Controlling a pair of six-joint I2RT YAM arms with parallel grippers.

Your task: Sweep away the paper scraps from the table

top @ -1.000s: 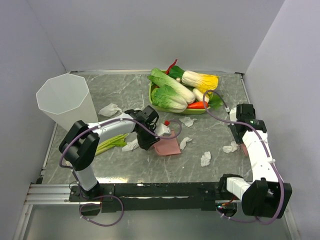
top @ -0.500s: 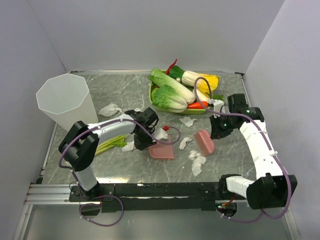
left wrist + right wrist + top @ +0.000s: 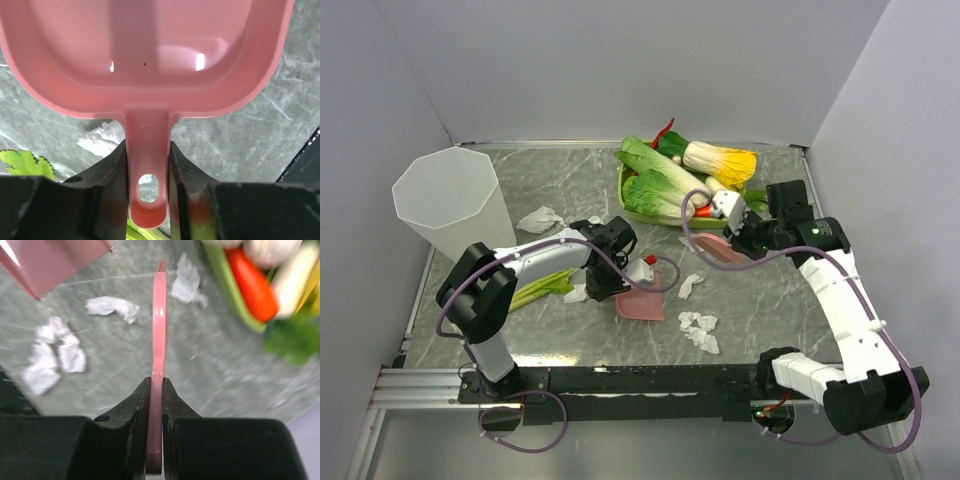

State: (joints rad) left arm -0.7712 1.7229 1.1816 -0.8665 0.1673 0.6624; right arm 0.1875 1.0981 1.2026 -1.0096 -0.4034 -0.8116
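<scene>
Left gripper [image 3: 148, 159] is clamped tight on the handle of the pink dustpan [image 3: 150, 50]; right gripper [image 3: 155, 390] pinches a thin pink scraper [image 3: 159, 310]; paper scraps [image 3: 698, 330] lie bunched near the front edge of the table [image 3: 770, 300], others mid-bench.

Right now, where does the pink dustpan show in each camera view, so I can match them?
Top external: the pink dustpan lies at centre on the table, its handle toward the left gripper.
Left wrist: it fills the upper half, handle clamped in the fingers.
Right wrist: only a corner, at top left.
Shared landmark: the grey-green marble table, in all three.
</scene>
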